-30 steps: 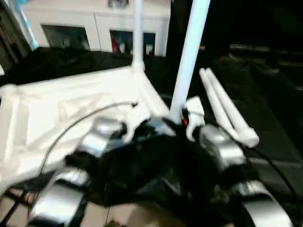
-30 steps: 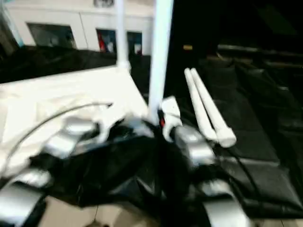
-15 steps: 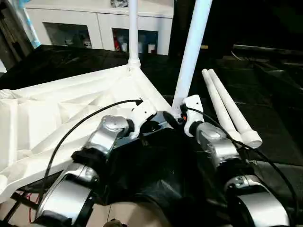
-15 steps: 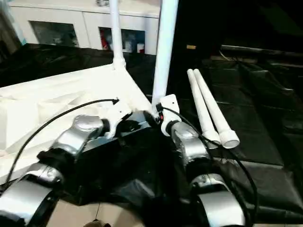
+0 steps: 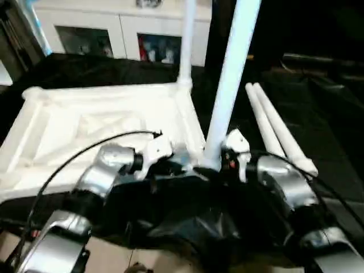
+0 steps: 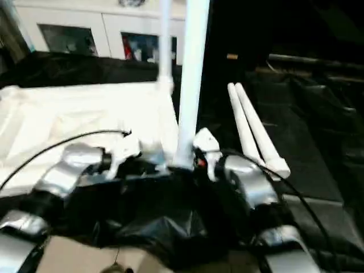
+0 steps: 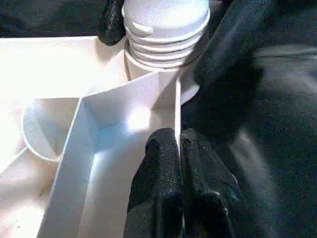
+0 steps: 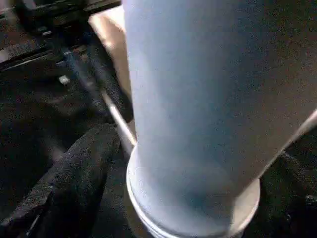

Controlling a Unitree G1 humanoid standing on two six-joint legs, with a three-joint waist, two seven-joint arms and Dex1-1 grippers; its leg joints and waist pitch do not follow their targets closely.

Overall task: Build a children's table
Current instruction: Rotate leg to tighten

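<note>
A black cloth (image 5: 318,102) covers the floor ahead of you, and at the back stands a white cabinet (image 5: 119,31) with glass doors. On the cloth, the children's table top (image 5: 96,128) lies upside down, its ribbed underside facing up.

Your left gripper (image 7: 179,148) sits at the near corner of that top. Its two black fingers (image 7: 158,178) are pressed together on a thin white rib (image 7: 177,106) of the underside, pinching its edge between them. Just beyond the fingertips is the corner socket, where the threaded base of the near leg (image 7: 166,25) sits, its ridges still showing above the socket's rim.

Your right gripper (image 8: 193,198) faces the same leg from the other side. The leg (image 5: 230,85) rises upright, tilted slightly, from the corner between your two wrists. In the right wrist view one black finger (image 8: 74,173) stands apart from the leg's base on one side and a dark finger edge shows on the far side, so the jaws look spread around the leg, with a gap on the side you can see; you cannot tell whether the other side touches.

A second leg (image 5: 186,42) stands upright at the far corner of the top, well beyond your left gripper. Two loose legs (image 5: 276,128) lie side by side on the cloth, beyond and outward of your right gripper.
</note>
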